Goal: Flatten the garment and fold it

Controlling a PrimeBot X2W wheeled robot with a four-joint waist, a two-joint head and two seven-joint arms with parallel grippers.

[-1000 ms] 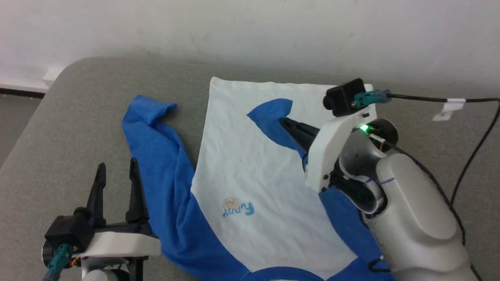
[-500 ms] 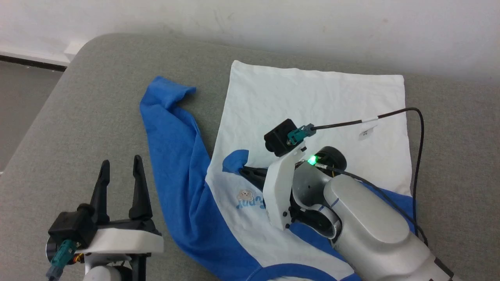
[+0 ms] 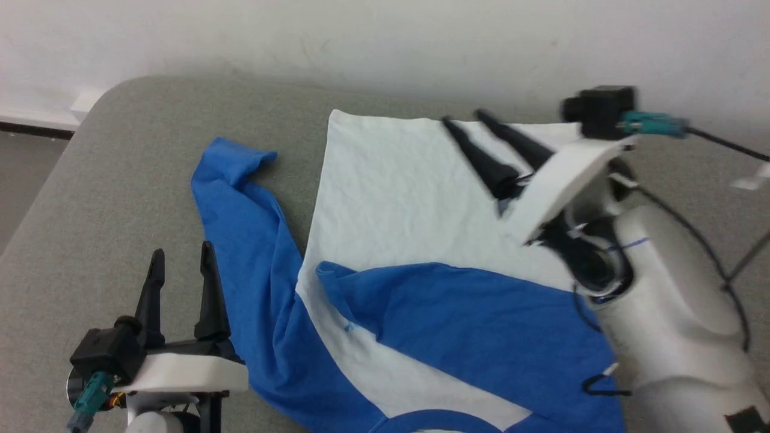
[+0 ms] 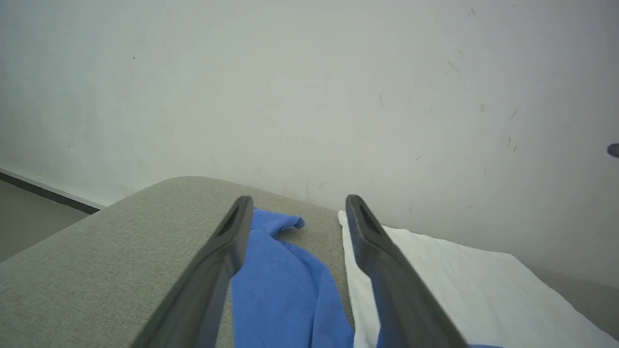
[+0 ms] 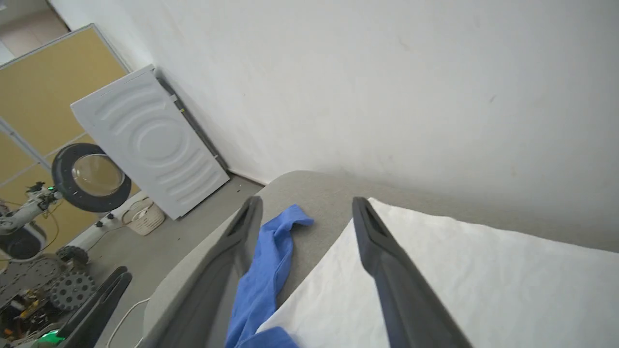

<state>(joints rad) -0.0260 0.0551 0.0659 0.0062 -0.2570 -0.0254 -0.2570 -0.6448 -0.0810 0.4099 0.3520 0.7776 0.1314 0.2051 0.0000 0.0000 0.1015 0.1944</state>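
One garment point(image 3: 397, 198) lies on the desk point(image 3: 120, 180), one sleeve point(image 3: 457, 313) across its chest. The left end effector point(image 3: 182, 254) and right end effector point(image 3: 463, 116) both stand spread, empty.

**Free room and obstacles about the garment point(image 3: 391, 198).** Bare grey surface point(image 3: 108, 180) lay open to the garment's left and beyond its far hem, up to the wall point(image 3: 361, 36). The right gripper point(image 3: 462, 116), jaws apart, and its pale forearm point(image 3: 662, 288) stood over the garment's right side. The left gripper point(image 3: 181, 251), jaws apart, stood beside the garment's near left edge.
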